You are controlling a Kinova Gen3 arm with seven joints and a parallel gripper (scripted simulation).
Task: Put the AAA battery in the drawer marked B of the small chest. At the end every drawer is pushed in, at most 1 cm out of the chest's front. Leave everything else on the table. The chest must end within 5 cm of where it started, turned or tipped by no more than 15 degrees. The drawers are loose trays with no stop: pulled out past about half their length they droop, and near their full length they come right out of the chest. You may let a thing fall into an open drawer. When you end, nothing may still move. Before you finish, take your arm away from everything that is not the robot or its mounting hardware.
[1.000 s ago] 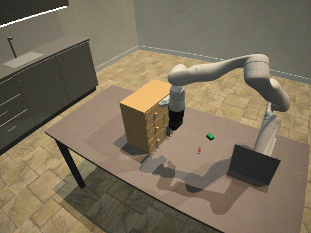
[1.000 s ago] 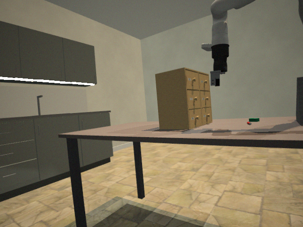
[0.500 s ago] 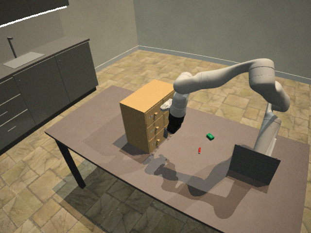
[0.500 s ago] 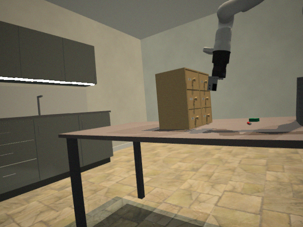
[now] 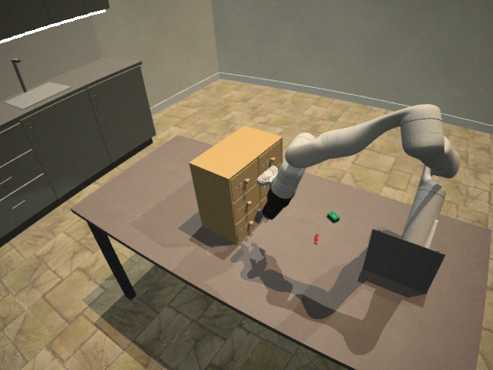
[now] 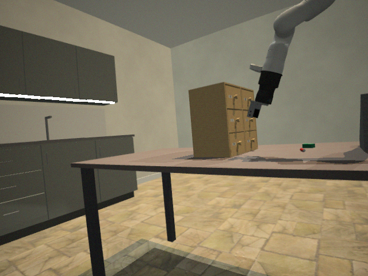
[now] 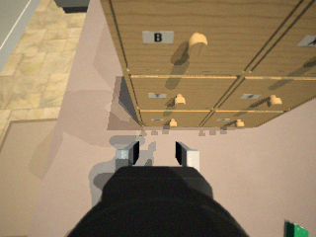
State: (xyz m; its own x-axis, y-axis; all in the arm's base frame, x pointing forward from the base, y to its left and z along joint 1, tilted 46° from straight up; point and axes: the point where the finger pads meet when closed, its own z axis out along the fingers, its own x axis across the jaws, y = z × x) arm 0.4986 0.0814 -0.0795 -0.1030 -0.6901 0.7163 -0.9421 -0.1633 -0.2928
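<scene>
Tabletop: brown, rectangular; chest near its far-left corner.
Chest: tan wooden box (image 5: 215,199) (image 6: 209,125) (image 7: 183,74); all drawers in.
Pincer: grey two-finger (image 5: 263,215) (image 6: 254,109) (image 7: 157,152), released.
Battery: small red cylinder (image 5: 316,238) (image 6: 302,149), mid-tabletop; everything left.

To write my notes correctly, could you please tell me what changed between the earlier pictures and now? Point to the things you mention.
The open gripper (image 5: 260,216) (image 6: 253,110) (image 7: 157,149) has moved lower, tilting its fingertips towards the chest (image 5: 215,191) (image 6: 207,125) (image 7: 222,91). It grasped nothing. Chest, battery (image 5: 316,239) (image 6: 302,149) and green block (image 5: 333,216) (image 6: 308,145) (image 7: 297,230) stayed.
</scene>
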